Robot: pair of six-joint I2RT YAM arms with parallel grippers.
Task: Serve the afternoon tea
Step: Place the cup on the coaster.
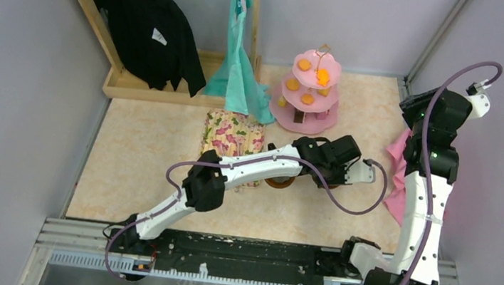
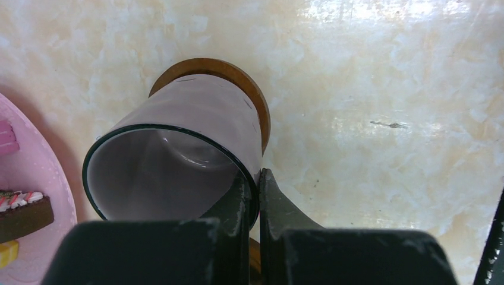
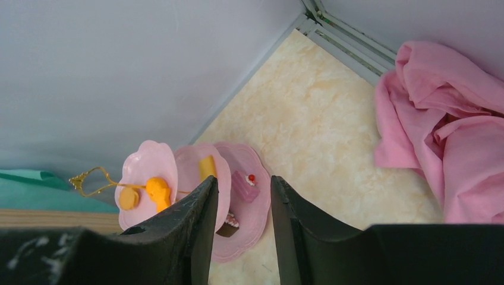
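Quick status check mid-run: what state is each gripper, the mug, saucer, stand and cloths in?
mauve-grey mug, empty, over the brown saucer, contact unclear
brown saucer, flat on the table
left gripper, shut on the mauve-grey mug's rim
right gripper, open, empty, raised
three-tier stand, upright, snacks on its tiers
pink cloth, crumpled
floral cloth, spread flat

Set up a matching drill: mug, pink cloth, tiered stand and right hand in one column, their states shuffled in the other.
1. mauve-grey mug
2. pink cloth
3. pink three-tier stand
4. right hand

A. open, holding nothing
B. carrying orange snacks
C. lying crumpled
D. gripped at its rim by the left hand

Pairs: 1-D, 2-C, 3-B, 4-A
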